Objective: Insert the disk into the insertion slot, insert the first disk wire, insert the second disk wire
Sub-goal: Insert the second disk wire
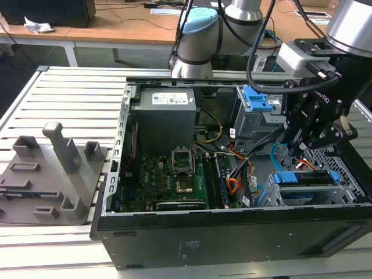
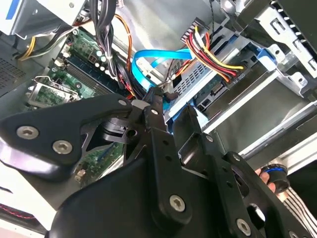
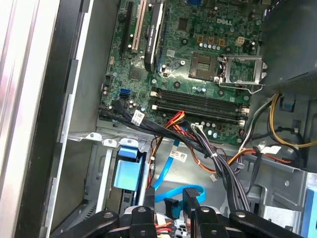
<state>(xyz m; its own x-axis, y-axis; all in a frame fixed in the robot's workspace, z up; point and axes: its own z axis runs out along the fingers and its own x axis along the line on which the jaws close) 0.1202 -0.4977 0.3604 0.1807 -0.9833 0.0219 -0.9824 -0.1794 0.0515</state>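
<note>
The disk [image 1: 308, 179], silver in its blue carrier, sits inside the insertion slot [image 1: 344, 167], a grey perforated cage at the exterior view's right end of the open computer case. My gripper [image 1: 299, 152] hangs just over the disk's rear end. In both wrist views its black fingers [image 2: 154, 101] stand part open around the small dark plug of the second disk wire [image 2: 148, 58], a light-blue flat cable looping away. The first disk wire [image 2: 214, 55], a red, yellow and black bundle, reaches the disk's back [image 2: 210, 87]. The blue carrier [image 3: 128, 173], the blue cable [image 3: 166, 171] and the gripper [image 3: 170, 202] show in the first wrist view.
A green motherboard [image 1: 174, 174] and a grey power supply [image 1: 165, 116] fill the case's left and middle. A grey box with a blue latch [image 1: 256, 103] stands behind the cage. Black cable bundles [image 3: 218, 163] cross nearby. A grey fixture [image 1: 49, 168] lies on the slatted table.
</note>
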